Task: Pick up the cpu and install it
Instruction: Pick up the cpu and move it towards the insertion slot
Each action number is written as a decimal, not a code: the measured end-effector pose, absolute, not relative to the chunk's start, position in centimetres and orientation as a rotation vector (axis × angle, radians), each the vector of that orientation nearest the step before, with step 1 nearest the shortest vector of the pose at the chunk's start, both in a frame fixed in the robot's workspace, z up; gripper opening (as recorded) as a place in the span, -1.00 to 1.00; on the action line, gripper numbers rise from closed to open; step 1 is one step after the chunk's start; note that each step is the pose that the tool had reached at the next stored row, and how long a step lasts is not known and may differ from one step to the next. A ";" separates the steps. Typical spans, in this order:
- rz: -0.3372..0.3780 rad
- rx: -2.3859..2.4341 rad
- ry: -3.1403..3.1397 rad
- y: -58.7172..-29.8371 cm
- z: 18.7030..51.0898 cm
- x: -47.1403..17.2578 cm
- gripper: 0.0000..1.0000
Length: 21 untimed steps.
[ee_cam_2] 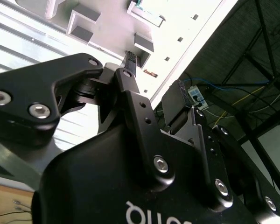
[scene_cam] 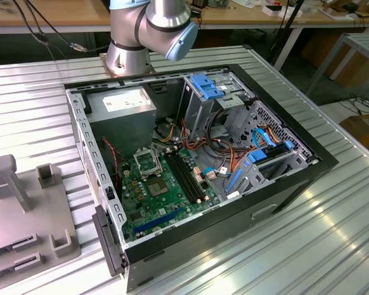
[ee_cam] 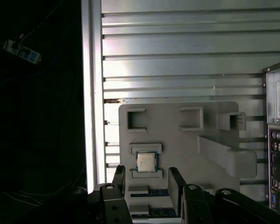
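The first wrist view shows the end effector (ee_cam: 148,181) partly open and empty near the cpu (ee_cam: 146,162), seated in a grey holder (ee_cam: 186,151) on the table (ee_cam: 177,56); the exterior view shows the open computer case (scene_cam: 277,203) beside that holder.

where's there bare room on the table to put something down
The widest bare patch is the ribbed table on the exterior view's right of the computer case. A narrow strip lies between the case and the grey fixture tray. Crowded: the case interior with its cables, and the tray, where the cpu sits among raised holders.
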<state>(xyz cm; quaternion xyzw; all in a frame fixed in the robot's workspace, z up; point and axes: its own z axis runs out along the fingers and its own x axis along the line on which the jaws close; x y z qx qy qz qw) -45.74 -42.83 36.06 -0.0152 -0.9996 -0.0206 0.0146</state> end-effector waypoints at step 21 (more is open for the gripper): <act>0.004 0.036 -3.113 -43.0 34.5 -46.1 0.00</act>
